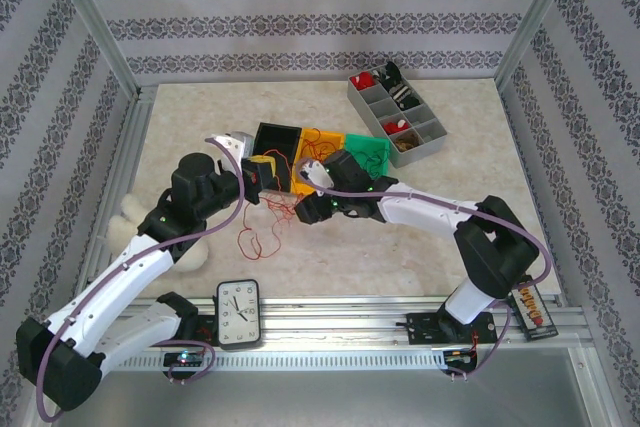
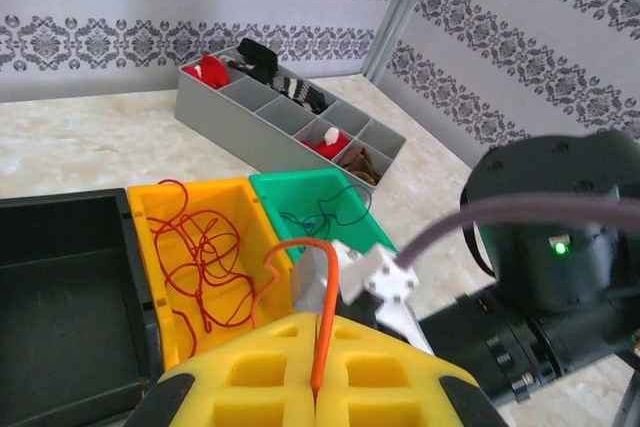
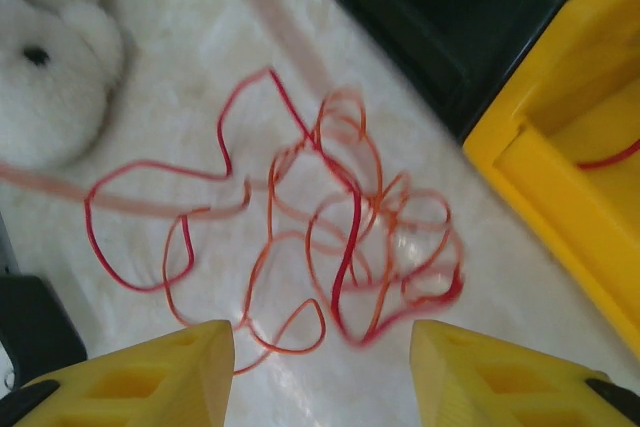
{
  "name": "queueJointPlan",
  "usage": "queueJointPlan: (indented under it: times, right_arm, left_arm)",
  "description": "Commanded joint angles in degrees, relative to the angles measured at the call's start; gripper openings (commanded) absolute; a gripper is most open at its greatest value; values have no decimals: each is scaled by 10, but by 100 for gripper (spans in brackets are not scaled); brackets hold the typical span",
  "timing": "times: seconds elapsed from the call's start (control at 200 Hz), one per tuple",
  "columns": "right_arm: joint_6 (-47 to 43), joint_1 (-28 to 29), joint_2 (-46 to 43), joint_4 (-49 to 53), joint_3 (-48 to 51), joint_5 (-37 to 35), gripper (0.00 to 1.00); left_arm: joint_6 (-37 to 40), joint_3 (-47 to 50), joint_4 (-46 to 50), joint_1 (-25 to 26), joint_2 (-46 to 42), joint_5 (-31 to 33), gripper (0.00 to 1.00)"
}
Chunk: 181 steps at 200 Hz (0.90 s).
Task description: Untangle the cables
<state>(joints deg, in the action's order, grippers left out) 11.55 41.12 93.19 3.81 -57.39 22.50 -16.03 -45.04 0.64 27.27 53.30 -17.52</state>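
The cables [image 3: 352,222] look light and limp; grab a free outer loop. Left gripper [image 2: 318,352] pinches an orange strand [image 2: 322,317]; right gripper [image 3: 322,372] gapes above.

Marble-look table [image 1: 420,247] w/ cables [image 3: 352,237] (loose clump), black/yellow/green bins [image 1: 280,142], grey tray [image 1: 385,107] far-right, white plush [image 1: 128,222] left.

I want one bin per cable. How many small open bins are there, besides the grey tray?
3, side by side: black bin at left, yellow bin in the middle, green bin at right. More may be hidden.
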Motion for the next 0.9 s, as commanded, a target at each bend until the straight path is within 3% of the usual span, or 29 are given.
queueJointPlan:
  times: [0.0, 0.485, 0.899]
  right_arm:
    - [34, -14, -5, -53, -19, 46, 49]
    - [29, -24, 35, -22, 1, 61, 44]
    - [32, -47, -2, -24, 35, 69, 42]
  left_arm:
    - [9, -7, 0, -5, -6, -16, 0]
    - [6, 7, -9, -4, -8, -6, 0]
    - [3, 17, -18, -4, -3, -1, 0]
